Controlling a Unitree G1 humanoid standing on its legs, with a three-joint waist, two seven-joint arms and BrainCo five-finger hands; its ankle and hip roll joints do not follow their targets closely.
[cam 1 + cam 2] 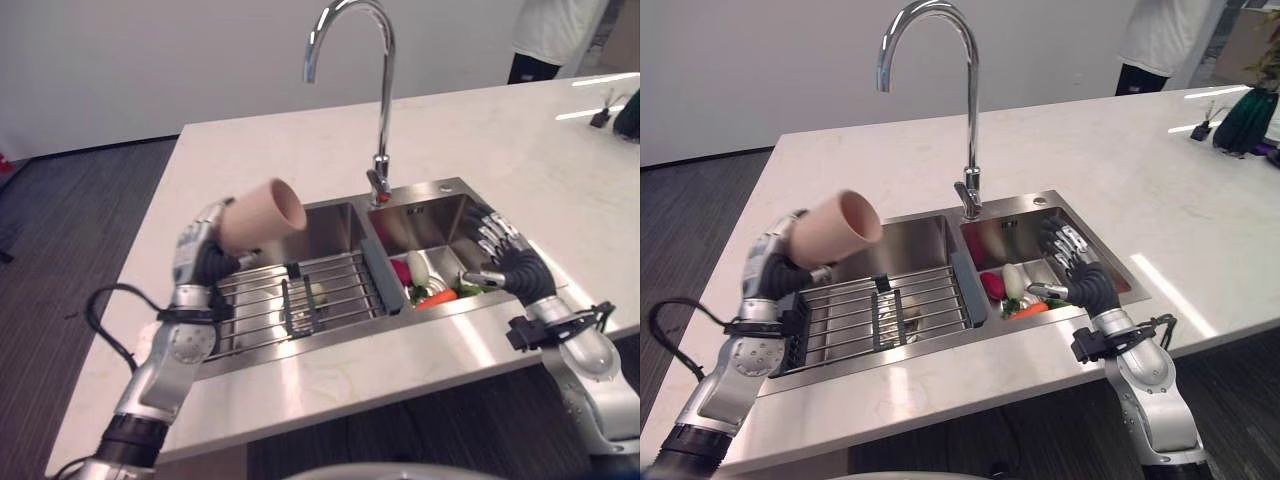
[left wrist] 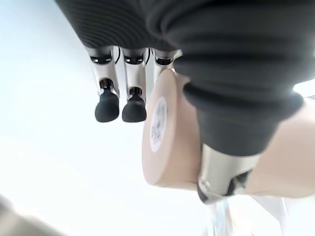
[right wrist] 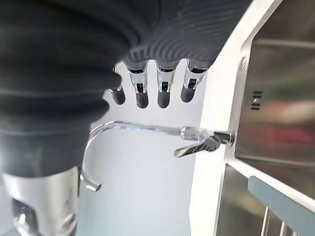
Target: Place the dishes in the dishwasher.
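My left hand is shut on a pale pink cup, holding it tilted in the air above the left end of the wire rack in the left sink basin. The left wrist view shows the cup's base pinched between the thumb and the fingers. My right hand hangs open over the right sink basin, fingers spread and holding nothing. Below it lie vegetables: something red, white, orange and green.
A tall chrome faucet rises behind the divide between the two basins. The white marble counter surrounds the sink. A person stands at the far right edge. A dark object sits on the counter's far right.
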